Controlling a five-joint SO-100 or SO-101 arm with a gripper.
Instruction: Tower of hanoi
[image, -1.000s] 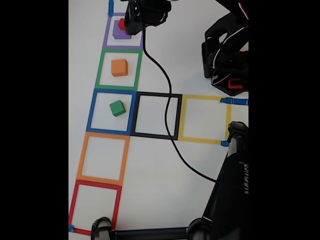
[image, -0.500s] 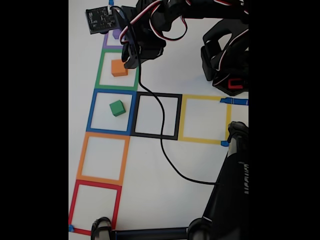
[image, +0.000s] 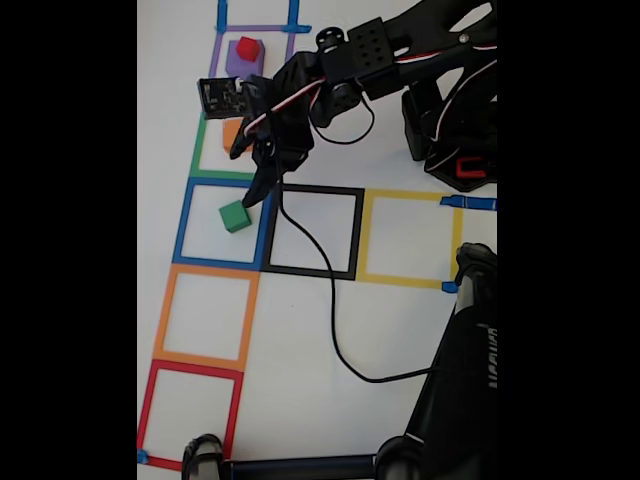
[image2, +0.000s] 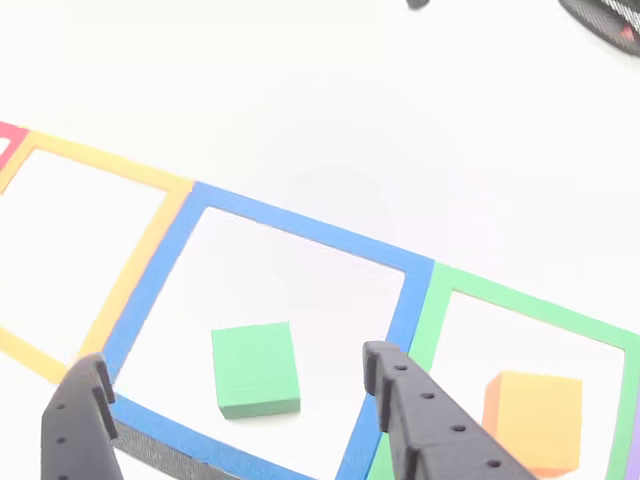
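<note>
One pincer (image2: 235, 385), now moved from orange cube (image2: 532, 420) to green cube (image2: 256, 367)

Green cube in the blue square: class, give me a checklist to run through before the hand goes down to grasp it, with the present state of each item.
1. Hand open: ok.
2. Green cube lies between the two fingers in the other view: ok.
3. Green cube inside the blue square, off the tape: ok.
4. Nothing stacked on it: ok.
5. Orange cube apart from the fingers: ok.
6. Height of hand above table: cannot tell.
</note>
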